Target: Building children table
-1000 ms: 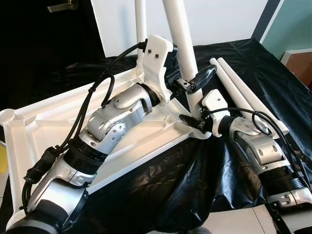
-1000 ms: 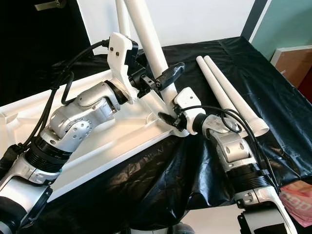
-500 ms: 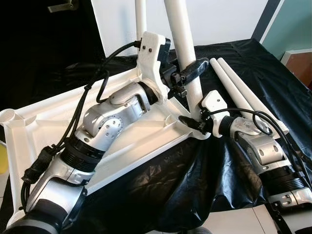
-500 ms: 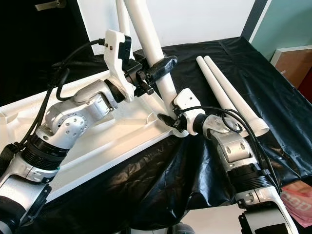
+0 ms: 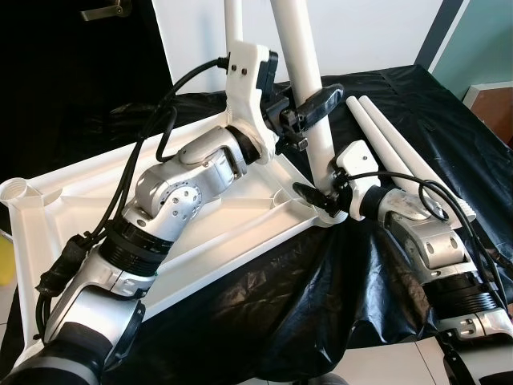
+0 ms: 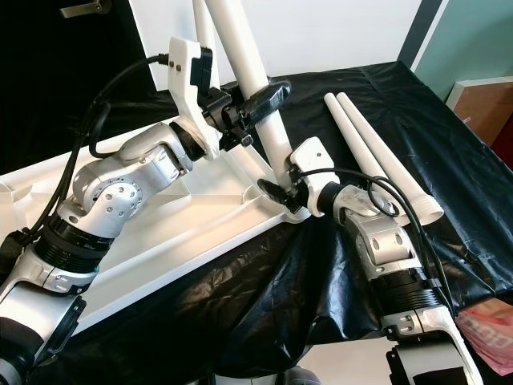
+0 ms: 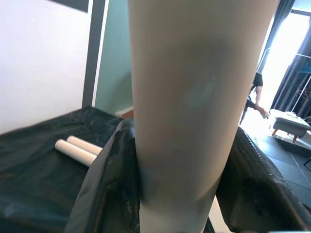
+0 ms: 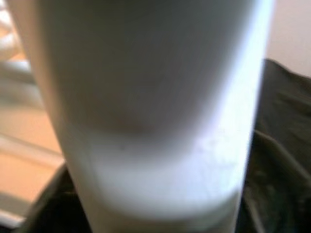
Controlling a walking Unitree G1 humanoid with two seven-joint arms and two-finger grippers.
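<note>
The white table top [image 5: 72, 210] lies upside down on a black cloth. A white leg [image 5: 303, 72] stands upright in its near right corner. My left gripper [image 5: 314, 106] is shut on this leg about a third of the way up; in the left wrist view the leg [image 7: 189, 97] sits between the black fingers [image 7: 104, 179]. My right gripper [image 5: 319, 199] is shut on the leg's base at the corner socket, and the right wrist view looks straight at the leg [image 8: 146, 107]. A second leg [image 5: 233, 32] stands upright behind. Two loose legs [image 5: 393, 148] lie to the right.
The black cloth [image 5: 264, 313] hangs over the near edge in folds. A dark door with a handle [image 5: 104, 10] is at the back left, a white wall behind. A person [image 7: 256, 92] stands far off in the left wrist view.
My left gripper has stayed around the upright leg at about the same height. The right gripper has stayed at the leg's base.
</note>
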